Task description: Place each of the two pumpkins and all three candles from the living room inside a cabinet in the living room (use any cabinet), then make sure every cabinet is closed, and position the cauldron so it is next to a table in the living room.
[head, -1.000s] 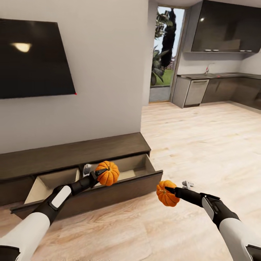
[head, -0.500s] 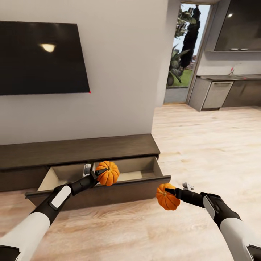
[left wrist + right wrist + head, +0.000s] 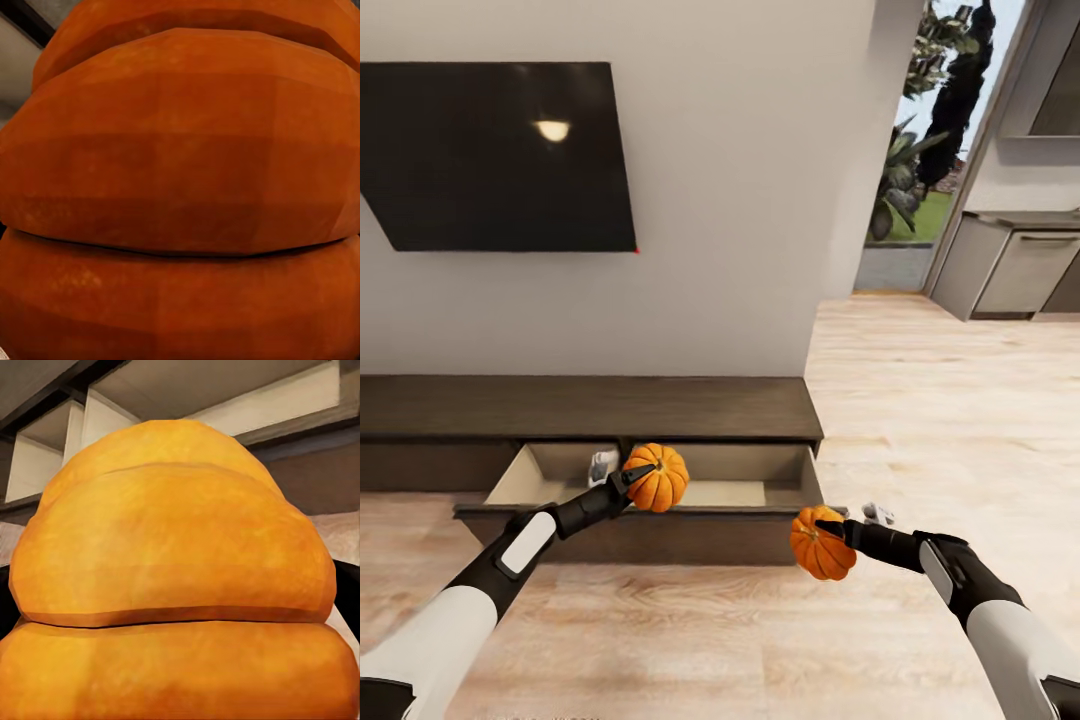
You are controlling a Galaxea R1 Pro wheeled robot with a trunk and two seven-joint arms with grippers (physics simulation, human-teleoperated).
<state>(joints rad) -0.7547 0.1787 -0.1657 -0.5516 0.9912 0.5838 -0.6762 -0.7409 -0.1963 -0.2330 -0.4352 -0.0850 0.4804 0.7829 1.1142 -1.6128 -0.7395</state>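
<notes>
Each of my grippers holds an orange pumpkin. My left gripper is shut on one pumpkin, held in the air over the open drawer of the long dark brown cabinet under the wall. That pumpkin's ribbed skin fills the left wrist view. My right gripper is shut on the other pumpkin, out in front of the drawer's right end over the floor. In the right wrist view this pumpkin sits close, with the pale drawer interior beyond it.
A black television hangs on the white wall above the cabinet. To the right, wood floor runs toward a glass door and grey kitchen units. A small white object lies in the drawer's left half.
The whole view has swung to the left, so the cabinet and its open drawer now face me squarely. Both arms keep their pose, each with its pumpkin.
</notes>
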